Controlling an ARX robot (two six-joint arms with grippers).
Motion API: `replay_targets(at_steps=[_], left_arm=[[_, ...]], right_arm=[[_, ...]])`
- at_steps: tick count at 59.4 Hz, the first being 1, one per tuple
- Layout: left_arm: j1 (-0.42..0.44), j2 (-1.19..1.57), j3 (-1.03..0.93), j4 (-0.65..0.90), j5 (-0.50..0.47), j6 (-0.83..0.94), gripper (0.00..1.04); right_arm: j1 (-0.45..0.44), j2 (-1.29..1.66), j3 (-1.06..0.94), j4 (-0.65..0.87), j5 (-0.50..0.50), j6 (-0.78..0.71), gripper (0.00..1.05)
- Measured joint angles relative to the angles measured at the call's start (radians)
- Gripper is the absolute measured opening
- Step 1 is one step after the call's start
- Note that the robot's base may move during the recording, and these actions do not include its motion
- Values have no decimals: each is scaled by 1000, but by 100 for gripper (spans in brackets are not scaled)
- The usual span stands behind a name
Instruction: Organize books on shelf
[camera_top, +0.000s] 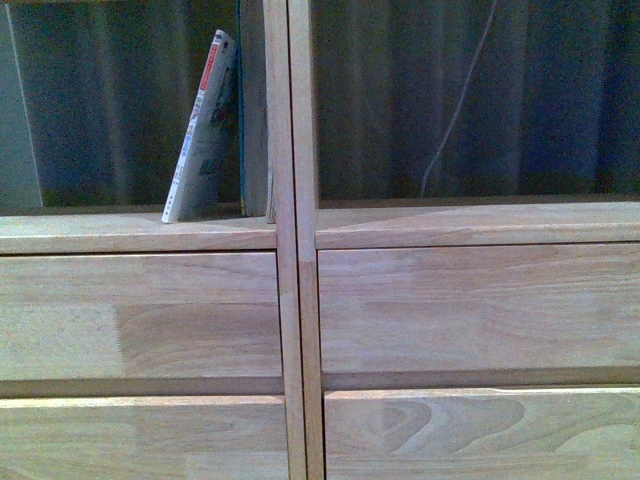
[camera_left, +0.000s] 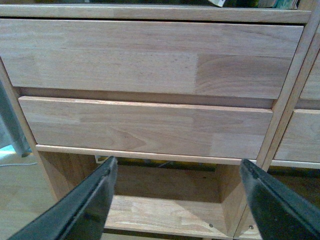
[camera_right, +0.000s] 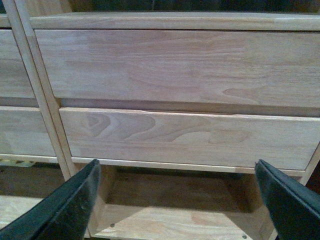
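**Books leaning in the left bay, both arms low and empty**

Books (camera_top: 205, 130) stand in the open left bay of the shelf (camera_top: 290, 300), tucked against its central double upright. The whitish one with red spine marks tilts, its top resting toward the upright and its foot on the ledge further out. Behind it a slim teal edge (camera_top: 240, 110) stands nearly upright; its cover is hidden and its top is cut off by the frame. How many books stand there is hard to tell.

Beyond the books the bay is open; the right bay shows only a dark curtain (camera_top: 520, 90) and a thin pale cord (camera_top: 455, 110) behind.

The left gripper (camera_left: 177, 200) and right gripper (camera_right: 177, 200) each face the drawer panels, jaws spread wide, holding nothing, with the open lower compartment between the fingers.
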Motion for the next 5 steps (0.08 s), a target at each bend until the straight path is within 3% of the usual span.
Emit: replay_targets(at_steps=[3,5], left_arm=[[0,0,0,0,0,0,98],[0,0,0,0,0,0,99]], right_arm=[[0,0,0,0,0,0,97],[0,0,0,0,0,0,98]])
